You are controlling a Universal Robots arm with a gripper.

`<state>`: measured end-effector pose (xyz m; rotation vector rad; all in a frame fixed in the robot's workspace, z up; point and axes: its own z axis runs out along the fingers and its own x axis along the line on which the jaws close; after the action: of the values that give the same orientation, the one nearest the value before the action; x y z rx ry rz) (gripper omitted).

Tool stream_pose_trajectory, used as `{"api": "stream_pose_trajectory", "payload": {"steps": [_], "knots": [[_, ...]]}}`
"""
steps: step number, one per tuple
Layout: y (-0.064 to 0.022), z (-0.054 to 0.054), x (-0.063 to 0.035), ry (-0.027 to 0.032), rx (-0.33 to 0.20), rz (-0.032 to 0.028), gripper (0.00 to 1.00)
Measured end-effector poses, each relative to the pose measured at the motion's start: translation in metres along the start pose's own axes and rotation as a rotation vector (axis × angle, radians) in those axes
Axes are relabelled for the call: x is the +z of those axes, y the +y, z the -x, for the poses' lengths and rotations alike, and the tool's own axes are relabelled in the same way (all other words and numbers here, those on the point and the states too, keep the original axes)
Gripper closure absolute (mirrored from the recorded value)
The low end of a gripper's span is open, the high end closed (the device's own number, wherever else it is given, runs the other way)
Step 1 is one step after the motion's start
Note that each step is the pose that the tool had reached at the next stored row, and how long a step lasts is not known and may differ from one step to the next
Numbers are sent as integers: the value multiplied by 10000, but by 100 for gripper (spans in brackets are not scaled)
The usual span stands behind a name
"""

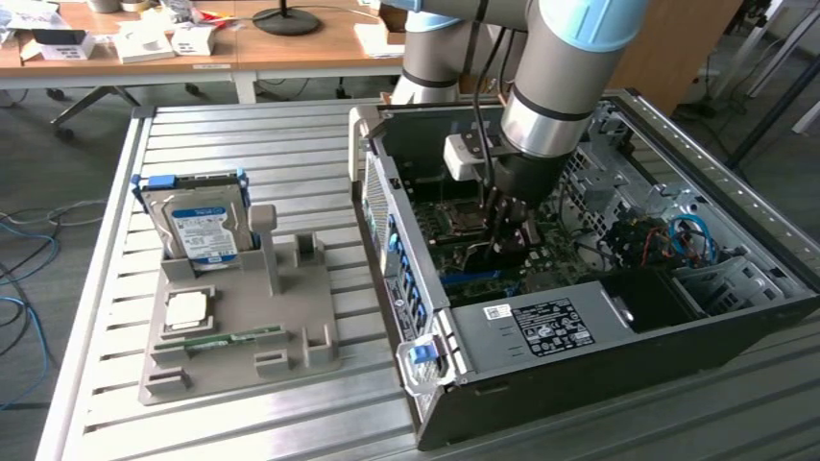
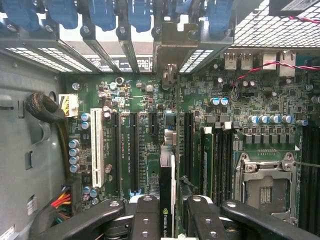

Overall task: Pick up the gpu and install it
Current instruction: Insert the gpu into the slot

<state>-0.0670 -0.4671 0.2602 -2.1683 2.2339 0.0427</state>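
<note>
Table (image 1: 230, 134) carries the open PC case (image 1: 615, 384). The grey parts tray (image 1: 218, 373) sits well apart from it, toward the table edge on the exterior view's left, with the hard drive (image 1: 199, 226) standing in it.

The arm (image 1: 564, 86) reaches down into the case, and the gripper (image 1: 508, 216) is low over the motherboard (image 2: 145, 100), around the middle of the board.

Wrist view: the gpu (image 2: 167, 192) is edge-on, clamped between the fingers (image 2: 145, 220). I read that as a firm grip on the card's top edge.

Key relation: the card hangs straight below the hand. Its long axis runs from the gripper toward the case's rear wall, parallel to the black expansion slots (image 2: 135, 150).

The card sits between those slots and the memory slots (image 2: 207, 160), on the far side from the white slot (image 2: 97, 150). The CPU socket (image 2: 265, 185) lies beyond the memory, apart from the card.

The metal bracket (image 2: 170, 47) is at the rear-wall end, up against the row of slot openings and in line with one of them.

The card hides the connector under it, so I can't tell whether the bottom edge is touching the slot or hovering just above.
</note>
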Motion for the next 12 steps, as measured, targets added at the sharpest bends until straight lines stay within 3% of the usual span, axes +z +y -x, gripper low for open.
{"api": "stream_pose_trajectory", "payload": {"steps": [12], "knots": [[-1, 0, -23, 5, 39, 0, 74]]}}
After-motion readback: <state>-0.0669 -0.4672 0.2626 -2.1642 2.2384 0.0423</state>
